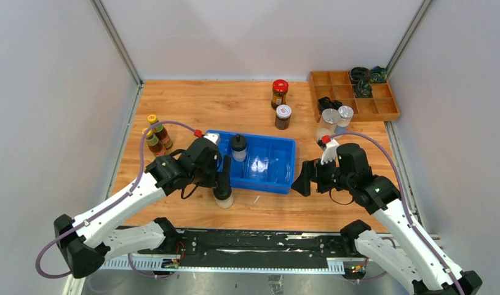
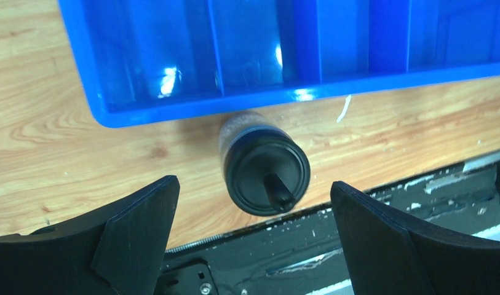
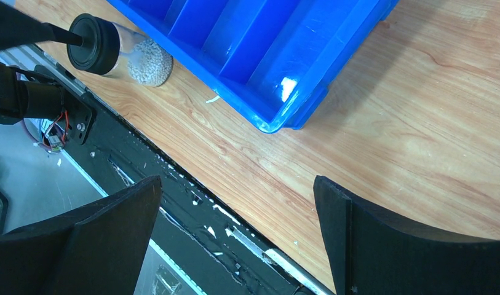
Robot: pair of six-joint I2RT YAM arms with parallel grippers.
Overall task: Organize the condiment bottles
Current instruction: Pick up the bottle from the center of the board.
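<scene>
Blue tray [image 1: 265, 185] holds one black-lidded shaker [image 1: 238, 147] at its 9 o'clock end. The second shaker [image 2: 265, 172] stands on the worktop [image 2: 50, 141] at the tray's 7 o'clock corner, under the released left claw [image 2: 253, 187], probably placed for lifting in. The right claw [image 3: 235, 184] is released and empty.

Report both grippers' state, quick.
Left gripper: open, holding nothing; the black-lidded clear plastic shaker stands untouched below it.
Right gripper: open, empty, over the wooden tabletop.
</scene>
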